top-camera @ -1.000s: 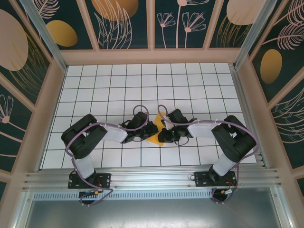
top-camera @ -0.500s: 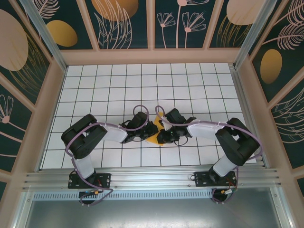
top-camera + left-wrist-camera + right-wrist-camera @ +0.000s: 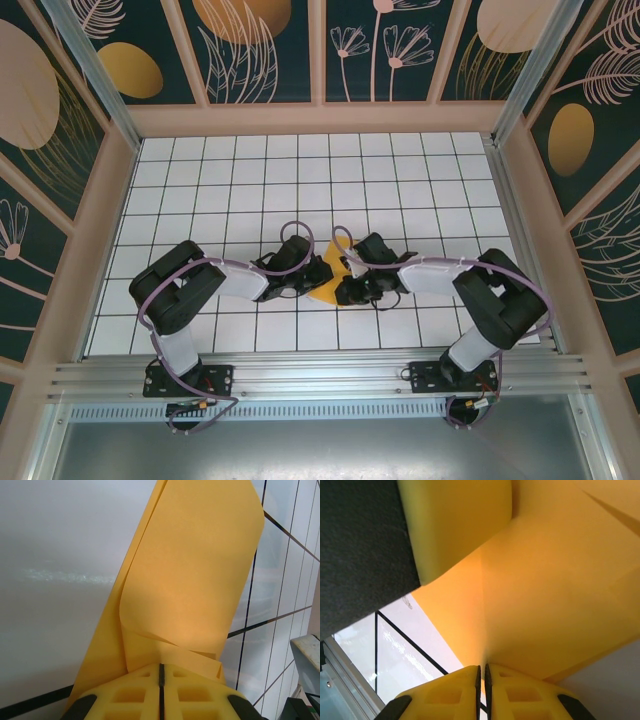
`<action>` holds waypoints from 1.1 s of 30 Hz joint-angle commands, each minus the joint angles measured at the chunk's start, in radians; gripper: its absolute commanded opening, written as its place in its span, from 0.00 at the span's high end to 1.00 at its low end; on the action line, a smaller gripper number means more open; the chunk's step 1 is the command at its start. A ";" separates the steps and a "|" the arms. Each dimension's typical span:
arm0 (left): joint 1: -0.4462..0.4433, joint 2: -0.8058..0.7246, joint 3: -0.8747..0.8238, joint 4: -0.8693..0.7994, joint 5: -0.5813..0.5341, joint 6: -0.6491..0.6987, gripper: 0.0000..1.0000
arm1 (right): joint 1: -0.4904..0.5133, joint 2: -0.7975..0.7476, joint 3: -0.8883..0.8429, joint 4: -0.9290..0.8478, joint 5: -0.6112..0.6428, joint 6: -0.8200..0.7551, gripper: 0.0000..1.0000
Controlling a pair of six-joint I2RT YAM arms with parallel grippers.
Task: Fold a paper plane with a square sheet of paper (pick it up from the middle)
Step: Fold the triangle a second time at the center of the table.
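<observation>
The square sheet of paper (image 3: 327,272) is orange-yellow and folded, with creases. It lies on the white grid table (image 3: 300,180) between my two grippers. In the top view my left gripper (image 3: 311,279) meets it from the left and my right gripper (image 3: 346,287) from the right. The left wrist view has the paper (image 3: 200,575) stretching away from the left gripper (image 3: 160,667), whose yellow pads are shut on its lower folded edge. In the right wrist view the right gripper (image 3: 482,669) is nearly shut on a crease of the paper (image 3: 555,590), with a left finger (image 3: 455,525) close above.
Pink-framed walls with a dark floral pattern and orange ovals (image 3: 130,68) enclose the table on three sides. An aluminium rail (image 3: 320,375) runs along the near edge, where both arm bases are mounted. The grid tiles behind the grippers lie bare.
My right gripper has shifted a little, toward the paper and then slightly back. The paper's visible outline has changed with it. The left arm has stayed put.
</observation>
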 commanded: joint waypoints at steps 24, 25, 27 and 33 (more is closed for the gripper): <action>-0.004 0.028 -0.013 -0.134 -0.043 0.028 0.91 | -0.008 -0.146 -0.085 -0.107 -0.004 0.034 0.85; -0.003 0.029 -0.012 -0.133 -0.044 0.029 0.91 | -0.008 -0.159 -0.067 -0.104 -0.006 0.041 0.85; -0.003 0.029 -0.010 -0.132 -0.042 0.029 0.91 | -0.007 -0.174 -0.036 -0.085 -0.015 0.056 0.85; -0.003 0.028 -0.007 -0.132 -0.039 0.030 0.91 | -0.001 -0.131 0.018 0.003 -0.035 0.092 0.85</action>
